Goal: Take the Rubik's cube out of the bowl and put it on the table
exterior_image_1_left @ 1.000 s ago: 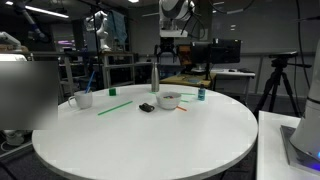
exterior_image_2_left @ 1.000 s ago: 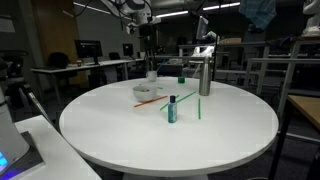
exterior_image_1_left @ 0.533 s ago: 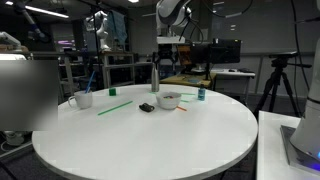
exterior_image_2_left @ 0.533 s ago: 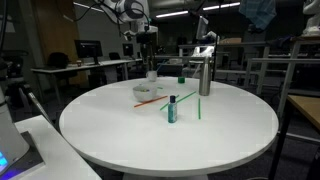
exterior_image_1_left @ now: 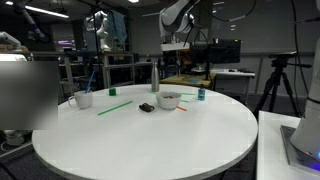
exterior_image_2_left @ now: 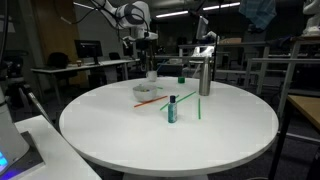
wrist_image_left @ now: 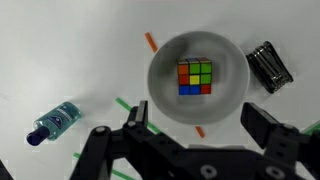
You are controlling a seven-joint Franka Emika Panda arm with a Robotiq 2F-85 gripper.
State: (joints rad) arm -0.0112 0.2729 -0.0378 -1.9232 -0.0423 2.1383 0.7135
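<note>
In the wrist view the Rubik's cube [wrist_image_left: 195,77] lies in the middle of the white bowl [wrist_image_left: 160,92], with red, yellow, green, orange and blue squares facing up. My gripper [wrist_image_left: 200,125] is open and empty, straight above the bowl, one finger on each side of it. In both exterior views the gripper [exterior_image_1_left: 172,47] [exterior_image_2_left: 147,50] hangs high above the bowl [exterior_image_1_left: 169,100] [exterior_image_2_left: 146,93], which stands on the round white table [exterior_image_1_left: 150,140] [exterior_image_2_left: 200,135]. The cube is partly hidden by the bowl's wall there.
A flat black object [wrist_image_left: 269,66] [exterior_image_1_left: 146,107] lies next to the bowl. A blue bottle [wrist_image_left: 55,122] [exterior_image_2_left: 172,108], orange and green sticks [wrist_image_left: 151,41] [exterior_image_1_left: 113,107], a metal bottle [exterior_image_1_left: 154,77] [exterior_image_2_left: 204,75], a white mug [exterior_image_1_left: 84,99] and a small green block [exterior_image_1_left: 201,95] stand around.
The gripper has come down toward the bowl. Nothing on the table has moved.
</note>
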